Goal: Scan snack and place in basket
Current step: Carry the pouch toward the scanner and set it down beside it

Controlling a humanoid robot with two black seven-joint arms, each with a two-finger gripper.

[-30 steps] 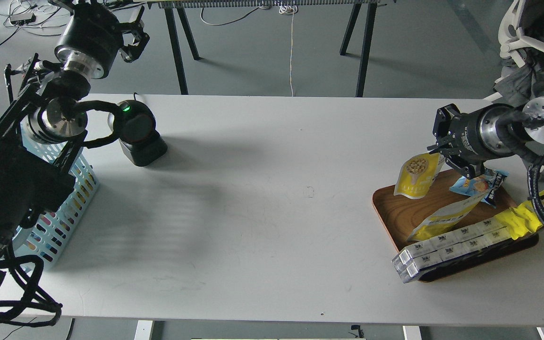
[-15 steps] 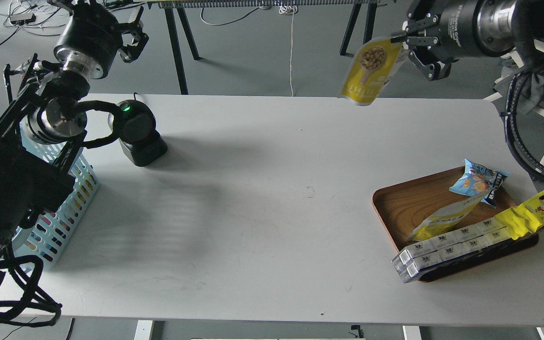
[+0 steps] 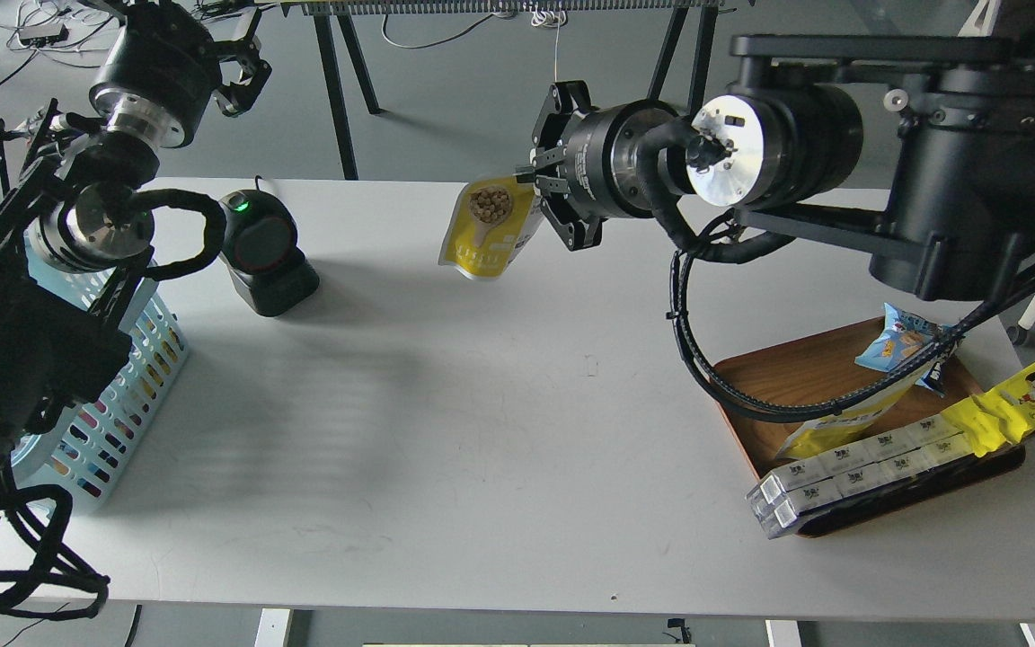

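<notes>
Our snack [image 3: 487, 226], a yellow-and-white pouch picturing beige balls, hangs above the white table [image 3: 482, 404] in the upper middle of the frame, pinched at its right edge by our right gripper [image 3: 543, 184]. To its left stands the black scanner [image 3: 263, 252] with a green light. Our left gripper [image 3: 243, 67], upper left, has its fingers spread and holds nothing. The light blue basket [image 3: 113, 404] sits at the left edge. A wooden tray [image 3: 787, 382] with 1 blue packet [image 3: 908, 346] lies lower right.
</notes>
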